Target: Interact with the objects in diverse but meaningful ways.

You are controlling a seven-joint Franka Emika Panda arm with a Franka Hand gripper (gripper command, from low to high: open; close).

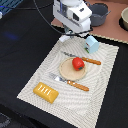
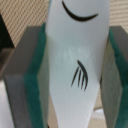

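In the wrist view a white elongated piece (image 2: 75, 60) with black painted marks stands between my green finger pads (image 2: 36, 95), which press on both of its sides. In the exterior view my gripper (image 1: 68, 35) holds the white piece (image 1: 65, 38) just above the far edge of the striped placemat (image 1: 30, 80). The pale-blue house-shaped box (image 1: 91, 44) stands just to the exterior view's right of it. A red round fruit (image 1: 77, 63) sits on the round tan plate (image 1: 70, 72). Orange-handled cutlery lies beside the plate: a knife (image 1: 90, 61) and a fork (image 1: 75, 84). A yellow-orange ridged block (image 1: 46, 91) lies at the mat's near corner.
A grey pot (image 1: 99, 14) stands behind the arm on a brown board. A bowl's rim (image 1: 124, 20) shows at the far edge on the exterior view's right. The table around the mat is covered in black cloth.
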